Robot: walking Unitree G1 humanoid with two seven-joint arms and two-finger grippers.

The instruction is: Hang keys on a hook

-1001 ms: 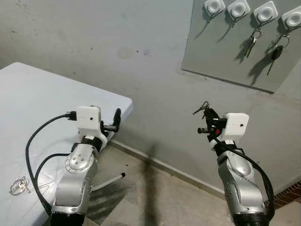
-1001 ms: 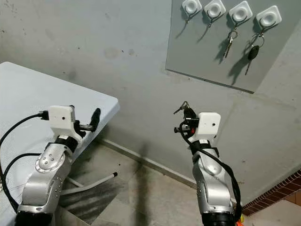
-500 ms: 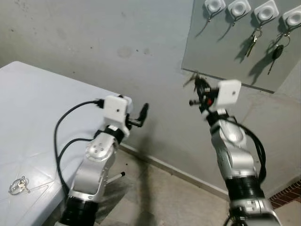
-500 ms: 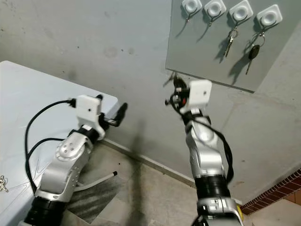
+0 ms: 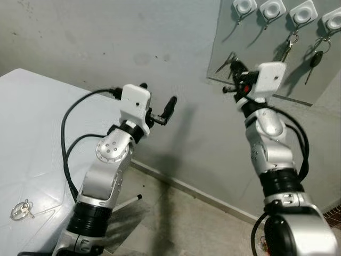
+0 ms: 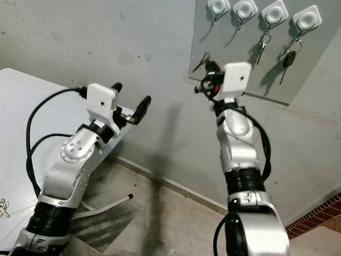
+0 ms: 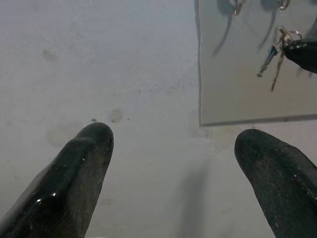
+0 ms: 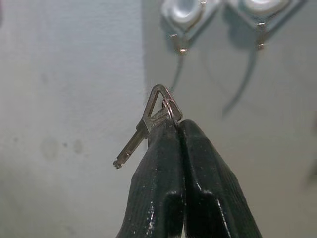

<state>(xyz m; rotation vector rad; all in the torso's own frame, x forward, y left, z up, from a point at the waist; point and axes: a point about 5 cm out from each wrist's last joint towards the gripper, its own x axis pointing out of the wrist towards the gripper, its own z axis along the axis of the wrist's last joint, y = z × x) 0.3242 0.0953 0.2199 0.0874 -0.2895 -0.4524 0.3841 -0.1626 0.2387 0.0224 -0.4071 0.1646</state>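
The right tool [image 8: 173, 130] is raised in front of the grey panel [image 6: 234, 58] on the wall, its two black fingers [image 8: 153, 178] clenched together on the ring of a silver key [image 8: 143, 126]. The key sticks out from the fingertips, tilted, with its triangular head at the pinch and its blade pointing away and down. It hangs just below the leftmost hook [image 6: 215, 7] at the panel's upper left corner and does not touch it. Four white hooks run along the panel's top edge; the second hook [image 6: 244, 9] is bare, the third hook [image 6: 275, 12] carries a bunch of silver keys [image 6: 261, 47], and the fourth hook [image 6: 306, 18] carries a black-headed key [image 6: 287, 60]. The left tool [image 6: 130, 104] is held up facing the wall beside the panel's left edge, its fingers [image 7: 74, 173] spread wide apart and grasping nothing. On the white table [image 5: 37, 122], near its front edge, lies another small set of keys on a ring [image 5: 21, 209].
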